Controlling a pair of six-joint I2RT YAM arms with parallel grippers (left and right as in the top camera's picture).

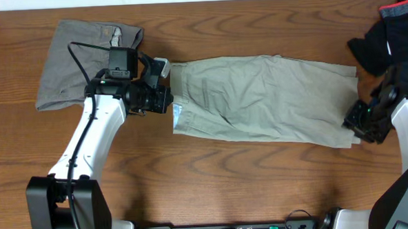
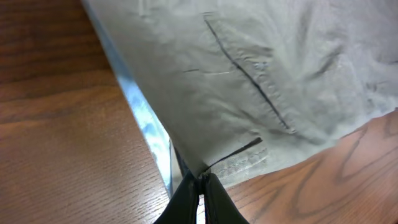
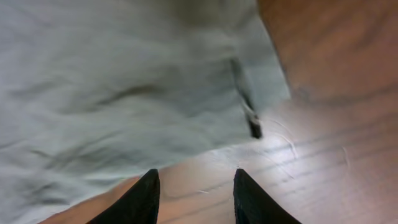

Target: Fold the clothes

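Grasp step under way: your left gripper (image 2: pixel 200 179) is pinched tight on the trousers' (image 1: pixel 265 98) waistband corner (image 2: pixel 208 163), right gripper (image 3: pixel 196 186) jaws apart just short of the hem end (image 3: pixel 261 74), so closing there looks like your next move before any lift.

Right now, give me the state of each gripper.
Left gripper: shut on the trousers.
Right gripper: open, holding nothing.
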